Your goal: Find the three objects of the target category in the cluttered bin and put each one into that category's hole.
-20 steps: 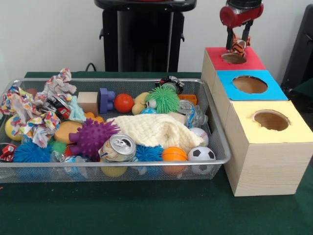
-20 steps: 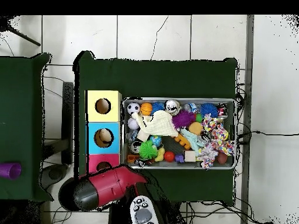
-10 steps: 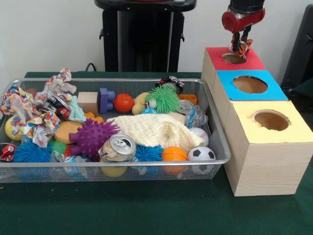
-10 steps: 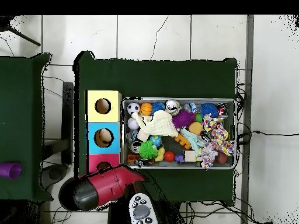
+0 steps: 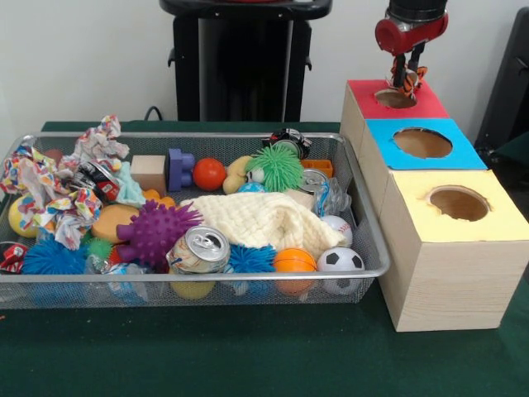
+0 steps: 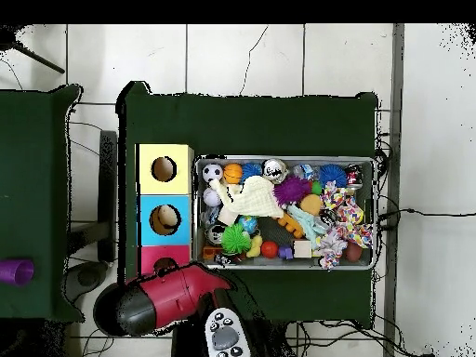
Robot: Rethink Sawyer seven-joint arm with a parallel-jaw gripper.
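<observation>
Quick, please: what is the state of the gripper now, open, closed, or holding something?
Gripper: closed on a small orange striped toy, above the red hole.

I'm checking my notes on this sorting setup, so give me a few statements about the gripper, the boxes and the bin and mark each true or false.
1. The gripper hangs over the red-topped box. True.
2. It holds a small orange and black striped toy. True.
3. The gripper is above the yellow-topped box. False: that box is the nearest of the three, away from the gripper.
4. The drink can stands upright in the wire bin. False: it lies tipped among the toys.
5. The blue-topped box sits between the red and yellow ones. True.
</observation>
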